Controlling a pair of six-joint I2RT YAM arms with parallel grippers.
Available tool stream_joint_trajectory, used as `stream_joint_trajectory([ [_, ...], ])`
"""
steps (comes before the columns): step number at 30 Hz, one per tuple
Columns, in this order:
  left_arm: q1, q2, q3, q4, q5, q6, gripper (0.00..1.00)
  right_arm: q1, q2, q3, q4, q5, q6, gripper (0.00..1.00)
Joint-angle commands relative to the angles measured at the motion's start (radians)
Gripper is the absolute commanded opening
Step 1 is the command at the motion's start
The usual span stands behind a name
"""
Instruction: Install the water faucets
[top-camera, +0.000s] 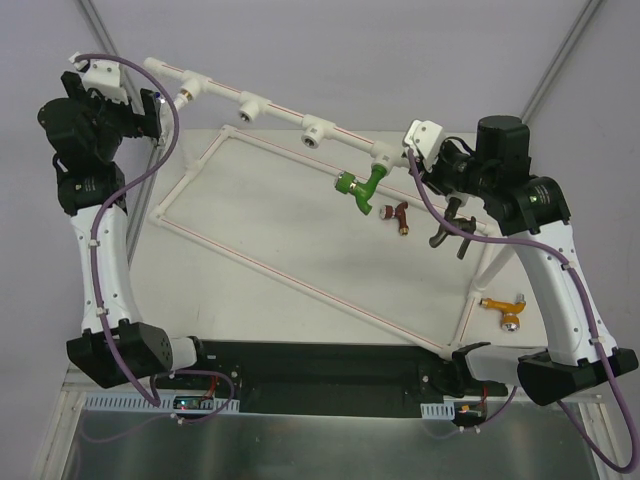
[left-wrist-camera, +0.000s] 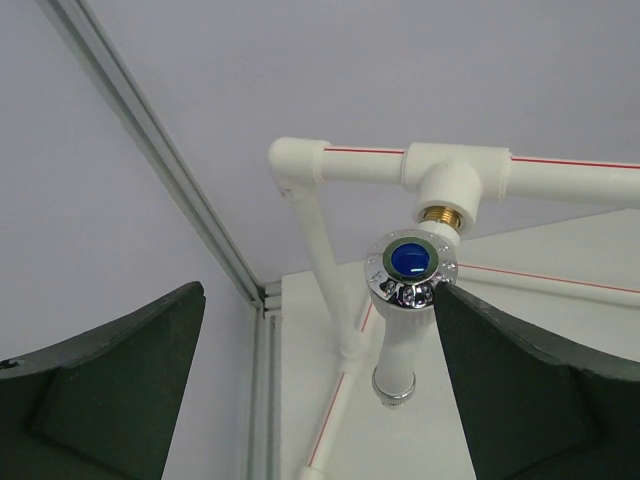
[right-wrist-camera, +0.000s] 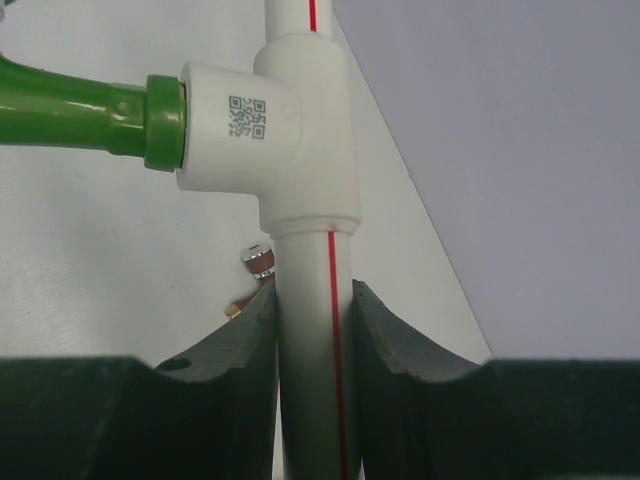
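A white faucet (left-wrist-camera: 405, 320) with a chrome, blue-capped handle hangs at the brass socket of the leftmost tee (left-wrist-camera: 450, 180). My left gripper (left-wrist-camera: 318, 300) is open around it, and its right finger (left-wrist-camera: 510, 390) is at the handle's rim. In the top view this gripper (top-camera: 158, 108) sits at the frame's far left corner. A green faucet (top-camera: 362, 185) is screwed into the second tee (right-wrist-camera: 270, 120) from the right. My right gripper (right-wrist-camera: 315, 300) is shut on the white pipe (right-wrist-camera: 315, 380) just beside that tee. Dark red (top-camera: 400, 215) and orange (top-camera: 505, 308) faucets lie on the table; a dark grey one hangs from the rightmost tee.
The white pipe frame (top-camera: 300, 285) lies as a large rectangle across the table, with its raised top rail (top-camera: 280, 115) carrying two more open tees. A metal corner post (left-wrist-camera: 170, 160) stands close behind the left gripper. The dark red faucet (right-wrist-camera: 258, 262) peeks from behind the right fingers.
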Motion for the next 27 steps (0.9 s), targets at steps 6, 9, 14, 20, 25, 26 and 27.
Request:
stream_joint_trajectory([
  [6,0.053,0.094,0.04,-0.024,0.242,-0.154,0.95,0.016,-0.024,-0.005,0.013,-0.038,0.03,0.02],
  [9,0.053,0.132,0.06,-0.007,0.272,-0.144,0.95,0.017,-0.024,-0.006,0.013,-0.036,0.031,0.02],
  [14,0.054,0.18,0.066,0.054,0.28,-0.122,0.91,0.016,-0.028,-0.003,0.013,-0.041,0.031,0.02],
  [20,0.053,0.252,0.116,0.106,0.326,-0.135,0.78,0.016,-0.022,0.0,0.011,-0.046,0.031,0.02],
  [25,0.028,0.28,0.145,0.108,0.338,-0.084,0.55,0.019,-0.021,0.004,0.01,-0.058,0.033,0.02],
  [26,0.027,0.283,0.146,0.108,0.338,-0.078,0.49,0.016,-0.019,0.006,0.008,-0.061,0.034,0.02],
  [27,0.024,0.283,0.148,0.108,0.334,-0.067,0.4,0.016,-0.019,0.007,0.008,-0.065,0.033,0.02],
])
